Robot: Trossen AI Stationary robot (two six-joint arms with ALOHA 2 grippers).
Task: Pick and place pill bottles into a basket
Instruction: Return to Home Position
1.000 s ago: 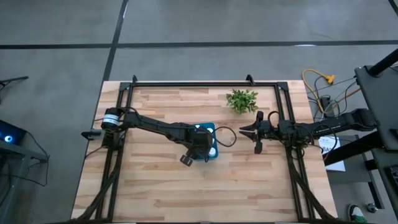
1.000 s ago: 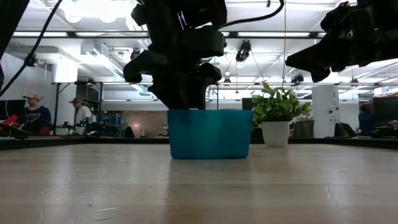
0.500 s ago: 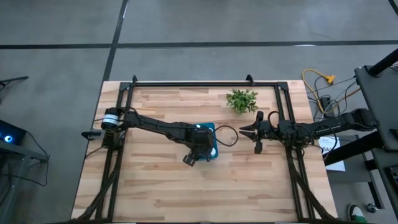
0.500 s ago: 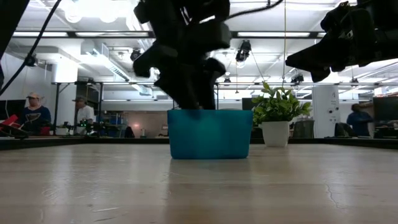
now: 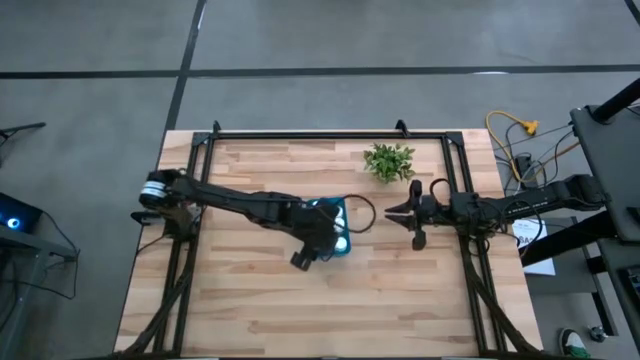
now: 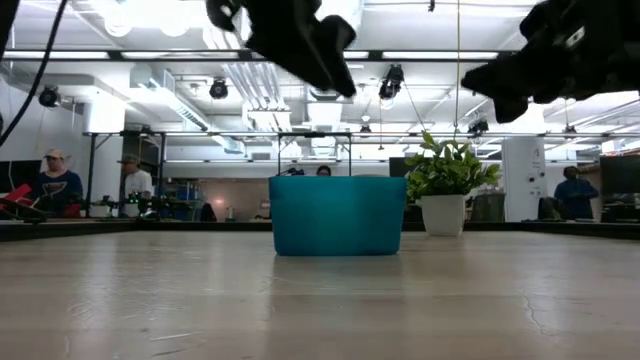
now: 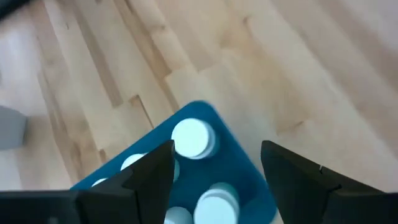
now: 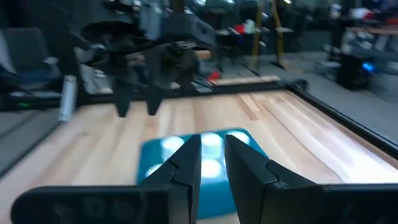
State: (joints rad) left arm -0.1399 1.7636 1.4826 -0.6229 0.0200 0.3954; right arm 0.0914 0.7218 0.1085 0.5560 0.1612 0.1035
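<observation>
Fingers (image 7: 149, 177) of the left gripper (image 7: 216, 155) stand wide apart with nothing between them, hanging over the basket (image 7: 250, 173) and clear above its rim in the low view. Under them the pill bottles (image 7: 193, 138) stand upright inside the teal bin, their round white caps side by side; how many are there cannot be told. The basket sits near the middle of the wooden table (image 5: 250, 295). The right gripper (image 5: 393, 211) hangs off to the basket's right, apart from it and pointing toward it, its jaws empty and drawn in to a narrow gap. A small potted plant (image 5: 388, 160) stands behind it, near the table's far edge.
</observation>
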